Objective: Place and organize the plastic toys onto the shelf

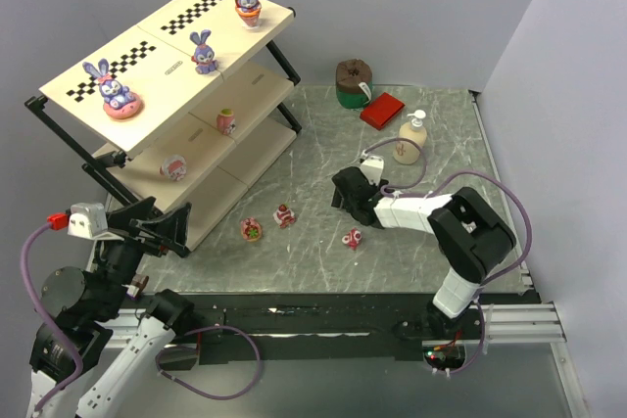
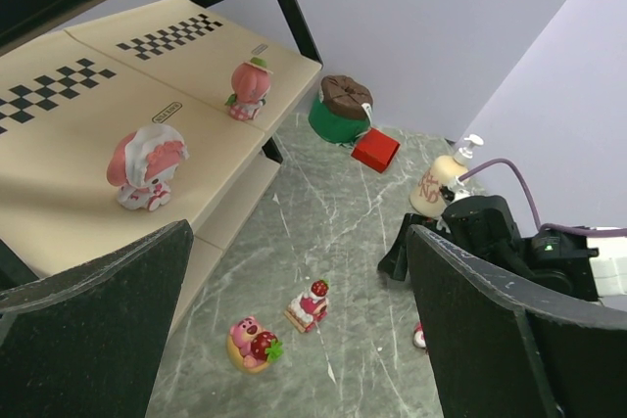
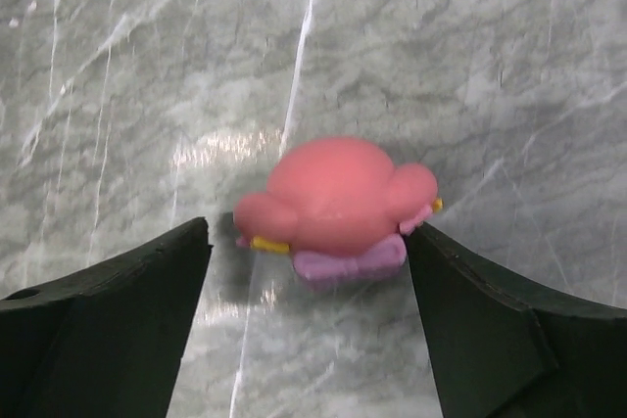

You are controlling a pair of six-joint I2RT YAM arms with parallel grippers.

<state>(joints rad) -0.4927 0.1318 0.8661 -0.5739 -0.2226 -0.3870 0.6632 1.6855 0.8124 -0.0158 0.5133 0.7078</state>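
The shelf [image 1: 257,31] stands at the back left. Three purple-blue bunnies [image 1: 203,52] sit on its checkered top board, and two pink toys [image 2: 147,167] sit on the middle board. On the table lie a pink bear with a strawberry [image 2: 253,342], a strawberry cake piece [image 2: 309,305] and a red-white toy [image 1: 352,238]. My right gripper [image 3: 309,234] is open low over the table, its fingers either side of a round pink toy [image 3: 338,193] with a purple bow. My left gripper [image 2: 299,237] is open and empty, beside the shelf's near end.
A green tin with a brown lid [image 1: 352,82], a red box [image 1: 381,110] and a cream pump bottle [image 1: 411,138] stand at the back right. The right arm [image 1: 431,212] stretches across the table's right half. The shelf's black frame legs [image 1: 289,66] reach the table.
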